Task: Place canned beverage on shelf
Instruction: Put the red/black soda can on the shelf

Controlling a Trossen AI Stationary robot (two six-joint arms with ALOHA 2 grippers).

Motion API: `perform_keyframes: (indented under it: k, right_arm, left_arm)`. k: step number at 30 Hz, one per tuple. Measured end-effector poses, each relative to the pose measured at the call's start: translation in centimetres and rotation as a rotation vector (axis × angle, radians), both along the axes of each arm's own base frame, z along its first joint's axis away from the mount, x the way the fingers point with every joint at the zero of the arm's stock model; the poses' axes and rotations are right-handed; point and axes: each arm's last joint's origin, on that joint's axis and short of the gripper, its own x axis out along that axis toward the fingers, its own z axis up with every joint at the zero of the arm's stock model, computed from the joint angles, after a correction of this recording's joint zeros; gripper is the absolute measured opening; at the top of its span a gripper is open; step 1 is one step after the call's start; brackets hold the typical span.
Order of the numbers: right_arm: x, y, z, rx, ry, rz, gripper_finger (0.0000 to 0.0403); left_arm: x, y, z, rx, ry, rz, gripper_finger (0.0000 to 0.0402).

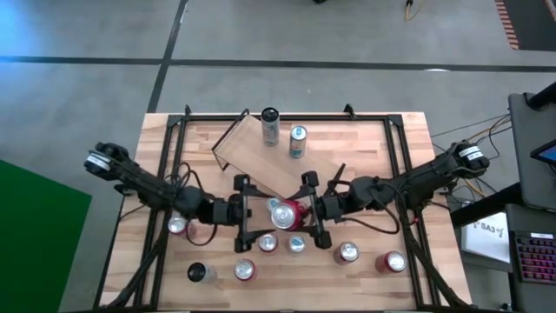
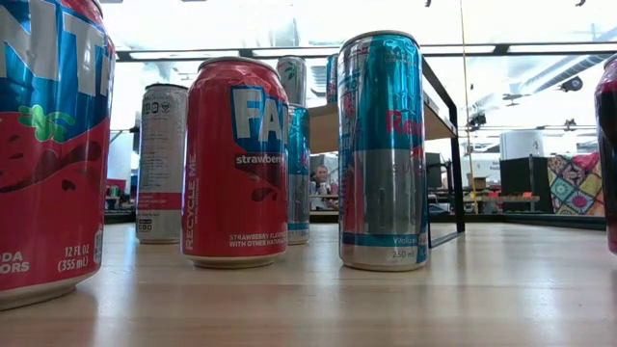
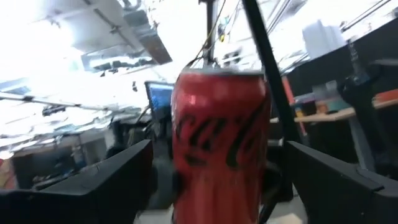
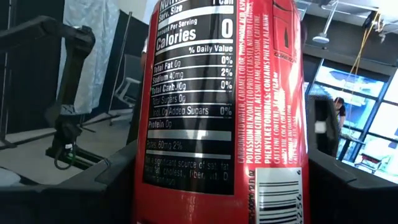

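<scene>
Holding red cola can (image 1: pixel 286 214) mid-frame in high view, right gripper (image 1: pixel 314 216) clamped around it, left gripper (image 1: pixel 244 215) spread wide beside; shelf (image 1: pixel 261 155) up-centre. Low view: shelf plank (image 2: pixel 323 127) behind table cans. Wrist views: can fills centre. Handover or carry step; next, lift toward shelf.

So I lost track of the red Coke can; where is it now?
In the high view the Coke can sits mid-table between the left pincer and right pincer, just in front of the shelf.
</scene>
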Motion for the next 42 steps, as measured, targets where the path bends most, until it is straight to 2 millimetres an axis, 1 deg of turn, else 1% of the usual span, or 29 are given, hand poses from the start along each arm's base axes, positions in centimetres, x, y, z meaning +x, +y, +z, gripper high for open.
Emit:
perform_keyframes:
  k: [2,10,15,17,23,25,29,32,37,40,42]
  right_arm:
    - [0.0,0.0,0.0,-0.001,0.002,0.0,0.0287]
    - [0.0,0.0,-0.1,-0.001,0.003,0.0,0.0287]
    - [0.2,0.0,-0.3,-0.003,0.008,-0.001,0.0287]
    - [0.2,0.1,-0.4,-0.004,0.01,-0.001,0.0287]
    - [0.3,0.1,-0.4,-0.004,0.014,-0.002,0.0287]
    - [0.3,0.1,-0.4,-0.004,0.015,-0.003,0.029]
    - [0.3,0.0,-0.4,0.013,0.019,-0.01,0.033]
    - [0.3,0.0,-0.6,0.028,0.049,-0.058,0.0355]
    - [-0.1,-0.4,-0.5,0.052,0.106,-0.101,0.0364]
    - [-0.6,-0.6,-0.1,0.072,0.149,-0.112,0.0366]
    - [-0.8,-0.8,0.3,0.085,0.202,-0.157,0.0366]
  left_arm:
    - [0.5,-0.2,0.1,0.011,-0.001,-0.03,0.0347]
    - [2.6,-0.3,0.3,0.015,0.002,-0.03,0.0347]
    - [3.2,-0.2,0.9,0.019,-0.016,-0.059,0.0346]
    - [3.3,-0.1,1.0,0.019,-0.016,-0.059,0.0337]
    - [3.3,-0.1,1.0,0.019,-0.013,-0.06,0.0286]
    - [3.4,0.0,0.9,0.017,-0.009,-0.059,0.0285]
    - [3.4,0.0,0.8,0.009,0.013,-0.061,0.0285]
    - [3.2,0.1,0.9,0.003,0.058,-0.014,0.0285]
    - [2.6,0.3,0.9,-0.011,0.156,0.077,0.0285]
    - [2.0,0.4,0.6,-0.021,0.187,0.116,0.0285]
    - [1.5,0.7,0.6,-0.035,0.203,0.142,0.0285]
